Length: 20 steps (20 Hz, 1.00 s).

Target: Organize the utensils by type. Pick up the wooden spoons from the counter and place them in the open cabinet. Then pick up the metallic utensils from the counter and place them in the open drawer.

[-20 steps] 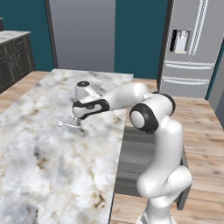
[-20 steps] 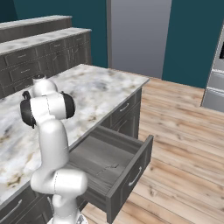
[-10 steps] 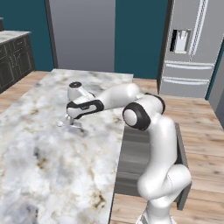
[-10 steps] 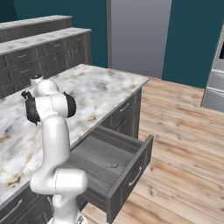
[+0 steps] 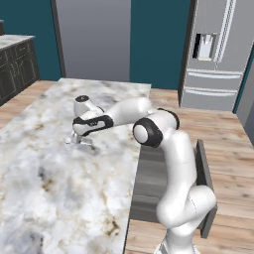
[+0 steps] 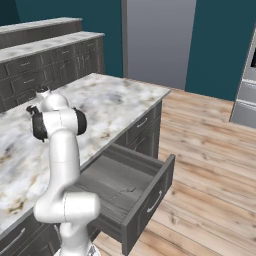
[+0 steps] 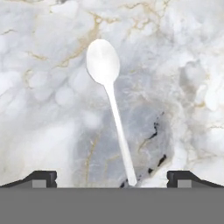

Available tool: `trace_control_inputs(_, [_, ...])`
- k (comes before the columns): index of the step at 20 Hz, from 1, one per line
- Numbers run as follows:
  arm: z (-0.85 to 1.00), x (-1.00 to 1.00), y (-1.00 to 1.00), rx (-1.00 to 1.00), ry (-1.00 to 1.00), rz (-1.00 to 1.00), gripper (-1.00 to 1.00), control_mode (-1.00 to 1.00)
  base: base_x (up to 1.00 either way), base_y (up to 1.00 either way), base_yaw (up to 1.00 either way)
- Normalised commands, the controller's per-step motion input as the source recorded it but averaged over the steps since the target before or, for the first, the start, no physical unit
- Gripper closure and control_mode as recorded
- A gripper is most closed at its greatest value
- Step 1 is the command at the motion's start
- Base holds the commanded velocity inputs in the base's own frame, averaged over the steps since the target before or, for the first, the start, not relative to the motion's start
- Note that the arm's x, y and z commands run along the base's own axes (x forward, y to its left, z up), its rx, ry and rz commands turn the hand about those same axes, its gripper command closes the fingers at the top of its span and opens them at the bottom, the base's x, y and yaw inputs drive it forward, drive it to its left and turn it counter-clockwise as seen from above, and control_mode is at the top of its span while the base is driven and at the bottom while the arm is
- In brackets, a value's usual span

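A metallic utensil, a slim silver spoon [image 7: 114, 109], lies flat on the marble counter [image 7: 183, 87]. Its bowl points away from the hand and its handle end lies between my fingertips [image 7: 41, 177]. My gripper [image 7: 112, 177] hangs open just above that handle end, touching nothing. In the left base view the gripper [image 5: 80, 141] is low over the counter [image 5: 49, 198], with the spoon [image 5: 68, 142] at its left side. The open drawer [image 6: 125, 185] juts from the counter's side below my arm. The wooden spoons and the open cabinet are out of view.
The drawer's front panel [image 5: 206, 183] sticks out into the wooden floor beside the robot's base. A steel fridge [image 5: 213, 54] stands at the back right. Dark base cabinets [image 6: 50, 65] line the far wall.
The arm has swung left and lowered, bringing the hand down over the silver spoon. The jaws have stayed wide apart. The spoon has not moved.
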Motion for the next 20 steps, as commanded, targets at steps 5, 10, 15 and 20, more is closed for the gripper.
trace_control_inputs(5, [-0.27, 0.24, 0.0, 0.0, 0.0, 0.0, -1.0, -1.0, 0.0, 0.0, 0.0])
trace_control_inputs(10, [-0.17, 0.25, 0.05, 0.01, 0.0, 0.0, -1.0, -1.0, 0.0, 0.0, 0.0])
trace_control_inputs(15, [-0.16, 0.09, 0.12, 0.0, 0.0, 0.0, -1.0, -1.0, 0.0, 0.0, 0.0])
trace_control_inputs(20, [-0.07, 0.11, 0.15, 0.0, 0.0, 0.0, -1.0, -1.0, 0.0, 0.0, 0.0])
